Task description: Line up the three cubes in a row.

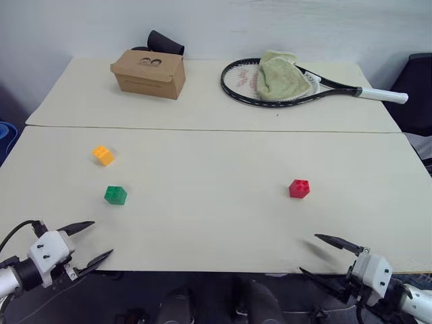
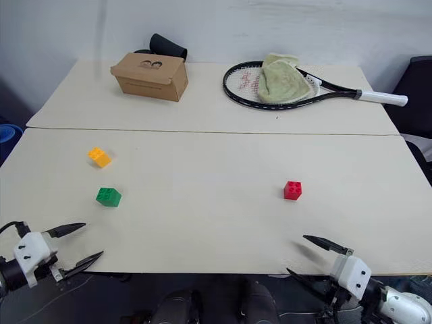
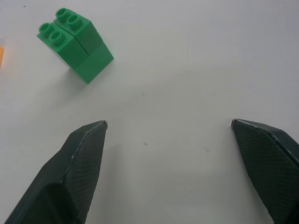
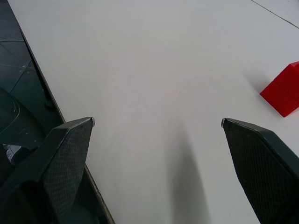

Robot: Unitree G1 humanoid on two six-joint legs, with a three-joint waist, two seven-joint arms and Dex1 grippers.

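Note:
Three studded cubes sit apart on the cream table (image 1: pixel 216 223). The orange-yellow cube (image 1: pixel 103 155) lies at the left, the green cube (image 1: pixel 115 195) just nearer than it, and the red cube (image 1: pixel 299 189) over at the right. My left gripper (image 1: pixel 98 240) hovers open at the table's near-left edge, a short way in front of the green cube (image 3: pixel 74 44). At the near-right edge my right gripper (image 1: pixel 309 255) is open too, with the red cube (image 4: pixel 283 91) ahead of it. Nothing is between either pair of fingers.
On the far table a brown cardboard box (image 1: pixel 148 73) stands at the back left with a dark object (image 1: pixel 165 42) behind it. A tennis racket (image 1: pixel 297 84) with a pale green towel (image 1: pixel 280 75) on it lies at the back right. A seam (image 1: pixel 216 130) joins the two tables.

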